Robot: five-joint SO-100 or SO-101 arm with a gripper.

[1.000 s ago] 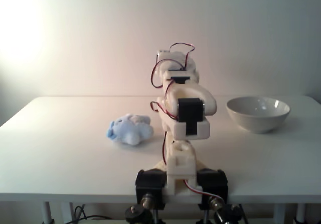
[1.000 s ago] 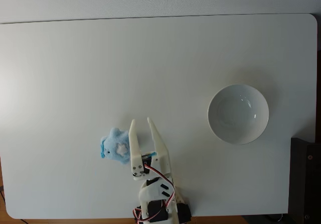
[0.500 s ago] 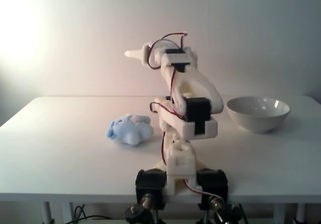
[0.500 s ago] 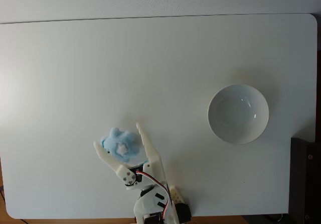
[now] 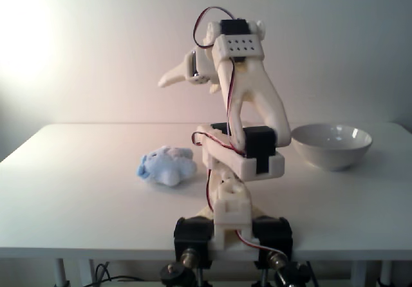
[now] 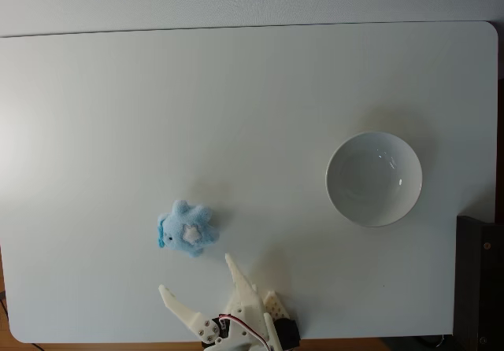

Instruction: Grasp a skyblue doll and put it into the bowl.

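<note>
Fixed views from the front and from above both show a plain white table [image 6: 260,91] with rounded corners, set against a pale wall that carries a warm glare at the upper left of the front picture. A dark object stands past the table's right edge in the top-down picture.

The skyblue doll [image 6: 187,230] lies on the table left of centre, toward the near edge where the arm is mounted. From above, its long axis runs roughly left to right, with a white star patch facing up and a small dark eye at its left end; from the front [image 5: 166,165] its rounded head also points left. The bowl [image 6: 374,179] sits upright well to the right, apart from the doll and empty.

The gripper [image 6: 198,274] has its jaws fully open, holding nothing; from the front it sits high above the table [image 5: 187,78], tips pointing left.

Half a second earlier the spread fingers framed the doll from above; now they have drawn back toward the near edge, clear of it, and sit slightly lower. Doll and bowl have not moved.
</note>
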